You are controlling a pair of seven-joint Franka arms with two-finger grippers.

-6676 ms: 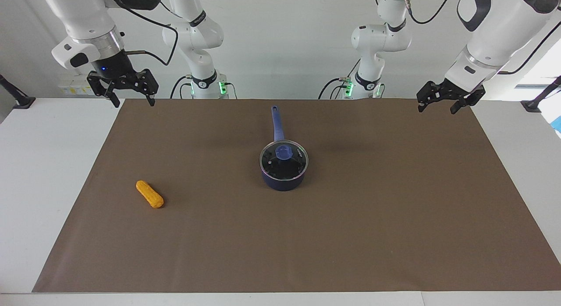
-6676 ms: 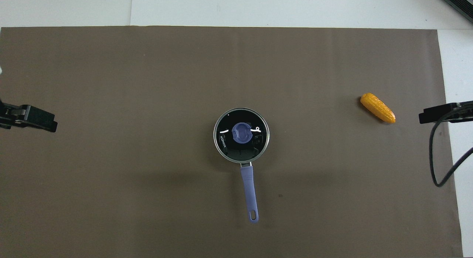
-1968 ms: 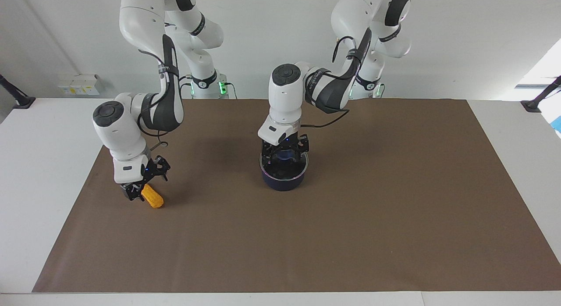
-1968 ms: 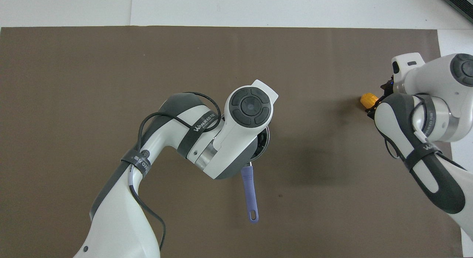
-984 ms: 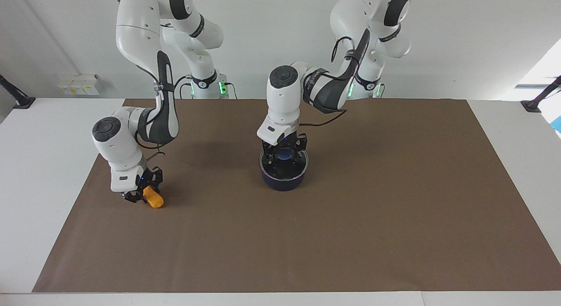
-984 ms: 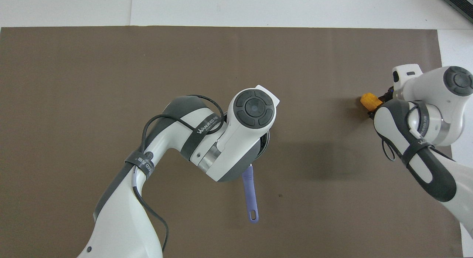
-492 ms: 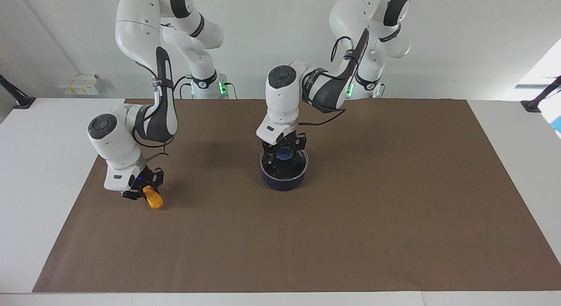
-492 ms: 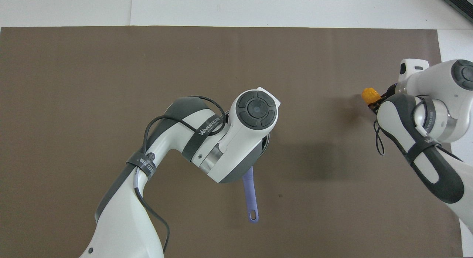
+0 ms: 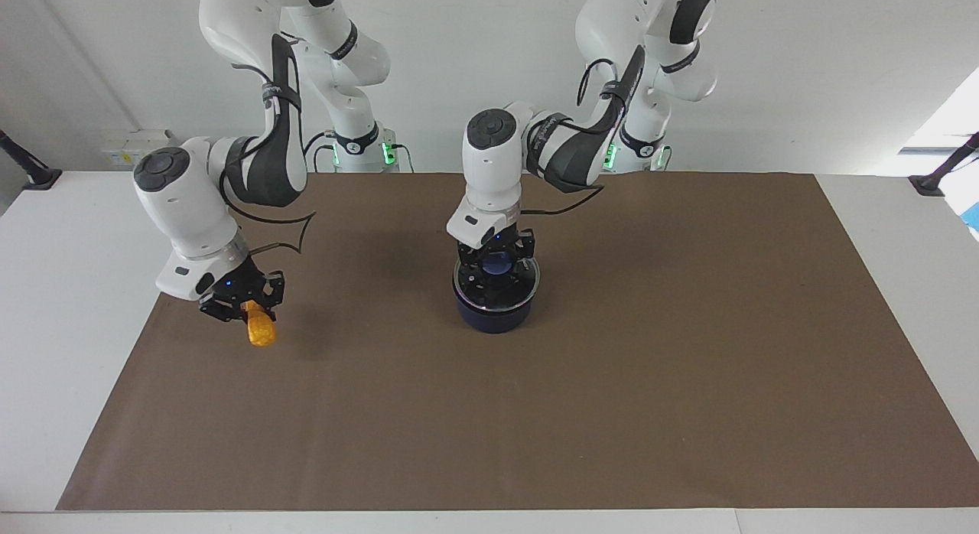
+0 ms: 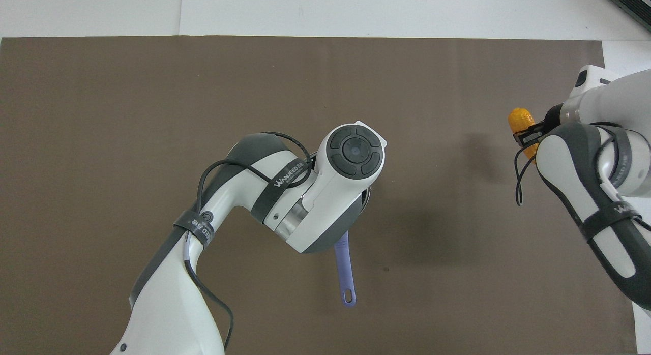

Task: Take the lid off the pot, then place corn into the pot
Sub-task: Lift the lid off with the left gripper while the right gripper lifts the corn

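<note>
Bumpy orange-yellow corn (image 9: 258, 329) hangs tilted in the right gripper (image 9: 246, 308), closed on it, now lifted off the brown mat (image 9: 688, 366) vs. 0.5 s ago. Left gripper (image 9: 498, 265) is closed on the blue knob of the round glass lid (image 9: 528, 278), which sits a bit higher on the navy pot (image 9: 493, 317), mid surface.

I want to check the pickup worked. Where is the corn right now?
The bumpy orange-yellow corn cob hangs from the right hand, lifted off the brown mat at the right arm's end of the table.
</note>
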